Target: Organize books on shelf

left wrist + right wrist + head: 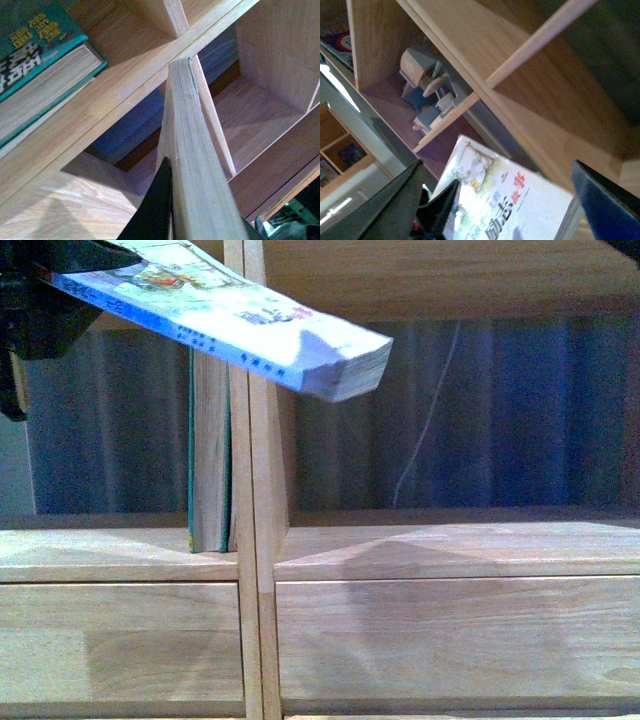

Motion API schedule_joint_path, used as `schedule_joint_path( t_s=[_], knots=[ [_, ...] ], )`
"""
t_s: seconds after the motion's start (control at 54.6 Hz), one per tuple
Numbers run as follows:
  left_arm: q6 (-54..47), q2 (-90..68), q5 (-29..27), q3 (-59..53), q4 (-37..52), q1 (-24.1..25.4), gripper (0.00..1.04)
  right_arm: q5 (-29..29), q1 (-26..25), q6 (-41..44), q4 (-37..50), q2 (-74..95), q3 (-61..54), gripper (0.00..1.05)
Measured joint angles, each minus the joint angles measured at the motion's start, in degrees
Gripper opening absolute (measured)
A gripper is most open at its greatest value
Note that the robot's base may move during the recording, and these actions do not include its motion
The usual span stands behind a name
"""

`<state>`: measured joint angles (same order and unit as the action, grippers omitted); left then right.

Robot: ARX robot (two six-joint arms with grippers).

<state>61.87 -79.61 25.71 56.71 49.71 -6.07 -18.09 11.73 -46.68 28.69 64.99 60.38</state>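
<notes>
My left gripper [45, 300] at the top left is shut on the thin pale paperback [230, 315] and holds it tilted, cover up, in front of the light wood shelf [420, 550]. Its free end reaches past the central divider [258, 470]. The left wrist view shows the paperback's page edge [192, 150] between my left gripper's [200, 205] jaws. The teal book [210, 455] stands upright in the left cubby against the divider; it also shows in the left wrist view [35, 55]. My right gripper [497, 172] is open off to the right of the paperback, not touching it.
Drawer fronts [450, 640] lie below the cubbies. A dark blue backdrop with a hanging white cord [425, 430] shows behind the right cubby. Wooden toy pieces [430, 95] sit in another compartment. Further books [337, 40] show in a distant cubby.
</notes>
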Motion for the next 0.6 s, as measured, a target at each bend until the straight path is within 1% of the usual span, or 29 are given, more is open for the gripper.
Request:
schedule_joint_path(
  t_s=[0.018, 0.037, 0.092, 0.128, 0.183, 0.275, 0.366, 0.384, 0.421, 0.549, 0.604],
  knots=[
    [-1.2, 0.8, 0.6, 0.0, -1.4, 0.6, 0.07, -0.8, -1.2, 2.1, 1.1, -0.2, -0.5, 0.98],
    [-1.3, 1.1, 0.9, 0.0, -1.9, 0.9, 0.07, -1.0, -1.6, 2.4, 1.5, -0.3, -0.7, 0.99],
    [-3.5, 2.9, 2.1, 0.3, -5.2, 2.0, 0.07, -1.5, -3.7, 6.9, 3.0, -0.5, -1.7, 0.98],
    [-6.6, 4.6, 3.3, 0.9, -9.0, 2.9, 0.07, -1.9, -5.2, 9.4, 4.4, -0.5, -2.8, 0.98],
    [-10.7, 6.8, 4.4, 1.4, -13.8, 3.6, 0.07, -0.7, -7.0, 14.1, 5.7, -0.5, -4.2, 0.98],
    [-18.6, 10.3, 5.4, 2.0, -22.9, 4.1, 0.07, 1.4, -7.9, 20.1, 7.6, -0.7, -6.1, 0.98],
    [-27.3, 13.0, 5.4, 2.5, -31.3, 4.7, 0.07, 3.6, -8.4, 26.9, 10.2, -0.9, -8.5, 0.98],
    [-27.8, 13.4, 5.3, 2.6, -32.2, 4.9, 0.07, 3.8, -8.5, 28.2, 10.8, -1.0, -9.0, 0.98],
    [-32.0, 14.4, 4.8, 2.9, -35.8, 5.4, 0.07, 3.9, -8.7, 30.0, 11.7, -1.2, -9.8, 0.98],
    [-43.3, 17.2, 2.0, 3.5, -45.9, 8.2, 0.07, 4.7, -10.3, 34.5, 13.2, -2.3, -12.5, 0.98],
    [-47.0, 17.9, 1.0, 3.5, -48.4, 9.5, 0.07, 4.6, -11.1, 35.9, 13.0, -2.8, -13.3, 0.98]
  ],
)
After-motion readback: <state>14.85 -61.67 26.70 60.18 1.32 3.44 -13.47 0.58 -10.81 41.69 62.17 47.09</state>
